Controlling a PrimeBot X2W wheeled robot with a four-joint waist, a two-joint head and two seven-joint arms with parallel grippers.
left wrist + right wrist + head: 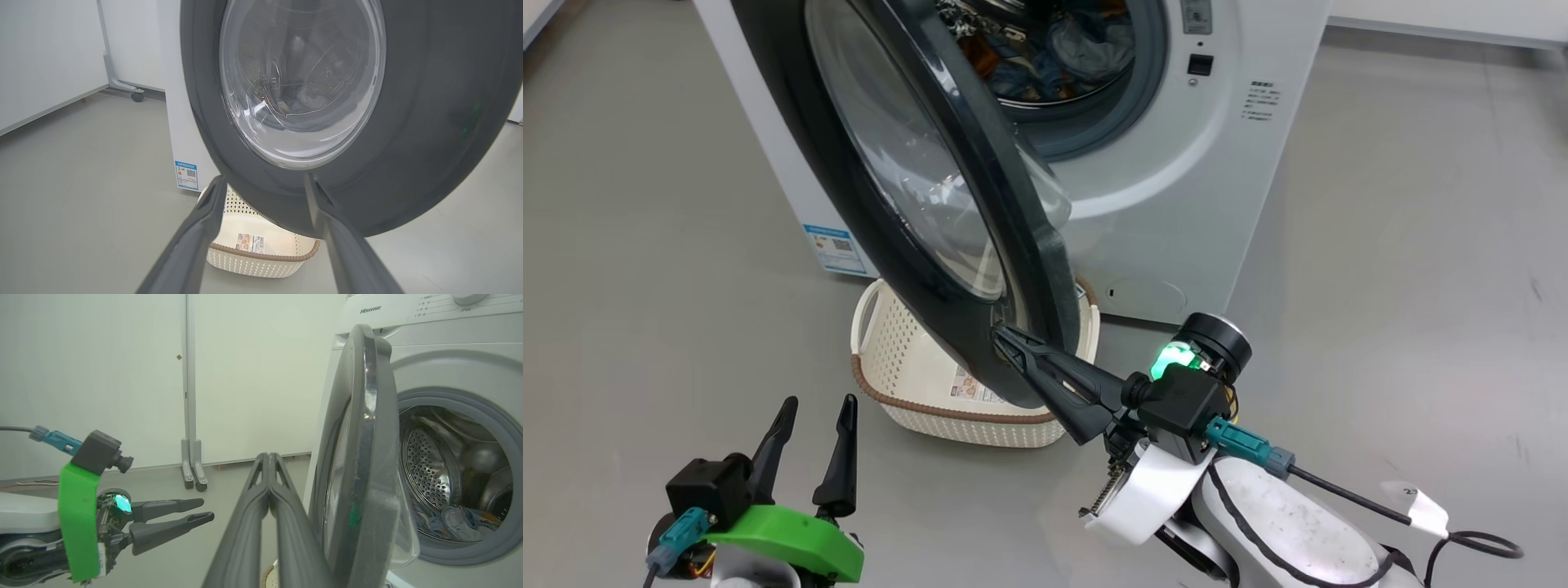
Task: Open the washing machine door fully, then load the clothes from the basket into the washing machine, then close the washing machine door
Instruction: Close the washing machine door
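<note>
At the washing machine (1176, 204) front, the washing machine door (907, 188) is standing ajar, right gripper (999, 336), fingers pressed together, meeting its lower rim. Right wrist view is showing the clothes (453, 522) in the drum (425, 473); left wrist view, the basket (253, 265) sticker (250, 243). The left gripper (820, 402) is hanging spread, empty.

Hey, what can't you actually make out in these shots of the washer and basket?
1. Head view: the washing machine door covers much of the inside of the basket.
2. Head view: the top edge cuts off the clothes in the drum.
3. Head view: whether the shut right claw touches the door's rim; too close to tell.
4. Left wrist view: the print on the blue label is too small.
</note>
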